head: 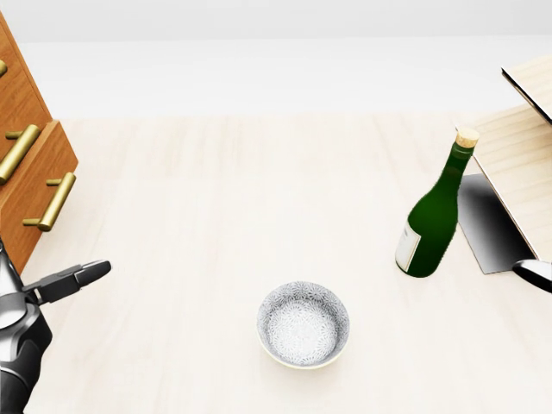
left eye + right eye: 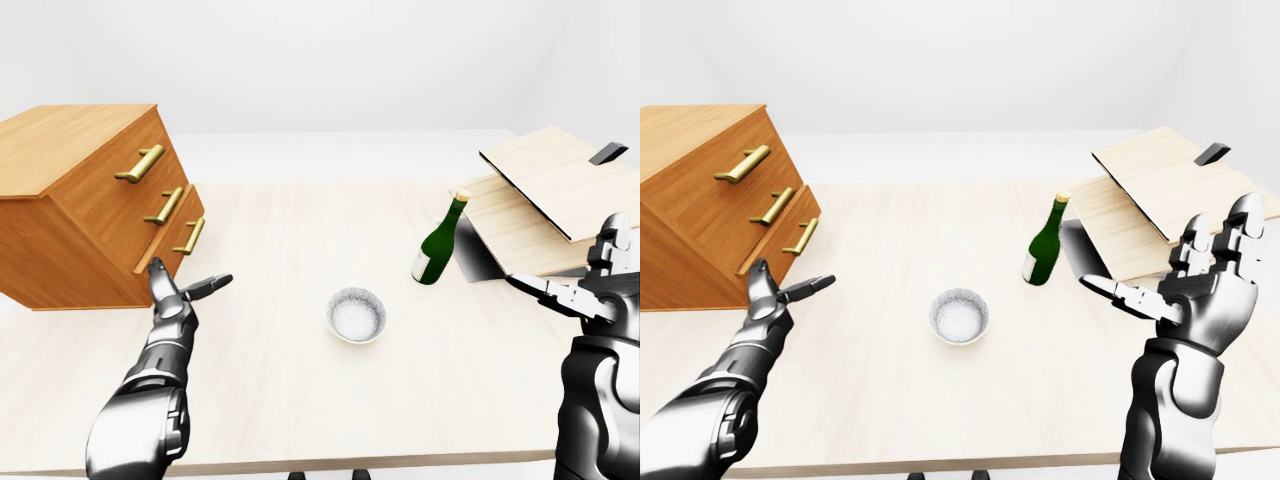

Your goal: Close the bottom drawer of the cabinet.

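The wooden cabinet (image 2: 85,205) stands at the left of the bench (image 2: 300,400), three brass handles down its face; its bottom drawer (image 2: 178,243) appears pushed nearly flush.
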### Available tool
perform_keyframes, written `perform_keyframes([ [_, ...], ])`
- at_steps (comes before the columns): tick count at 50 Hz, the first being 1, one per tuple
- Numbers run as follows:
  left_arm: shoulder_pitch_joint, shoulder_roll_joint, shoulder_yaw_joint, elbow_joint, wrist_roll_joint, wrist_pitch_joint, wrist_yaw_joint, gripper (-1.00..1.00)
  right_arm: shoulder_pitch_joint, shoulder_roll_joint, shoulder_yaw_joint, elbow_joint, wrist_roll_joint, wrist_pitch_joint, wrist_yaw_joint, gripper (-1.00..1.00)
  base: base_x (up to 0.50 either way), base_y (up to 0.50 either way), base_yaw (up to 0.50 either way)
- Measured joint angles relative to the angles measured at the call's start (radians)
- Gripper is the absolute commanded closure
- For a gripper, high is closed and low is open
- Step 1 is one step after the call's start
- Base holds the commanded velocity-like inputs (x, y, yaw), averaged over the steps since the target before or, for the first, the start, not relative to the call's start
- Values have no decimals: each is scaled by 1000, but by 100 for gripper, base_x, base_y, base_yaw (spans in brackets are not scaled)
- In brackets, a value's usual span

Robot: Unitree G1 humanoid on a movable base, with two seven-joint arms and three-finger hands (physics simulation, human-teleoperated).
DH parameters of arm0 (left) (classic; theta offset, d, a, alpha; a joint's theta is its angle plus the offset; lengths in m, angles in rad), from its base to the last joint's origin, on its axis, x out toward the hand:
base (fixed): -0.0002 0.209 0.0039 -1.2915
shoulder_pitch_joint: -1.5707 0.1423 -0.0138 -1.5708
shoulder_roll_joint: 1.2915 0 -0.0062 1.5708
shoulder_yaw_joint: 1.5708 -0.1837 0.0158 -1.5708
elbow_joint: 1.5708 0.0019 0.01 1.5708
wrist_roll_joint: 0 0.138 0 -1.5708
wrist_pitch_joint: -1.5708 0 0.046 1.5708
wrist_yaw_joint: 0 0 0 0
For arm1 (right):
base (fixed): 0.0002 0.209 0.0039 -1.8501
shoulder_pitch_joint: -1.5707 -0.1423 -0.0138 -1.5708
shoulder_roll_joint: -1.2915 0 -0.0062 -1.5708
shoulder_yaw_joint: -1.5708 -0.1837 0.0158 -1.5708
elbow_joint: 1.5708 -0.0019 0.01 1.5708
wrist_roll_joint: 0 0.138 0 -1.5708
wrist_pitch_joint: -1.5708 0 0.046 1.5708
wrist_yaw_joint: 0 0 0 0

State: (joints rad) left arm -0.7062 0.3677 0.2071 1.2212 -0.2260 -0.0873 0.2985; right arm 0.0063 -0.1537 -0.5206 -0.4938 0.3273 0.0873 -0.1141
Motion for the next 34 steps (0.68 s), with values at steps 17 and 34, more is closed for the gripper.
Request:
perform_keyframes([
  [17,-5,-22,-13,19,16,0,225,-100,2,1,0,-1,4,0,0,-100,0,0,0],
  [34,-2,-21,-16,19,19,0,225,-100,4,3,-1,-5,6,0,1,-100,0,0,0],
])
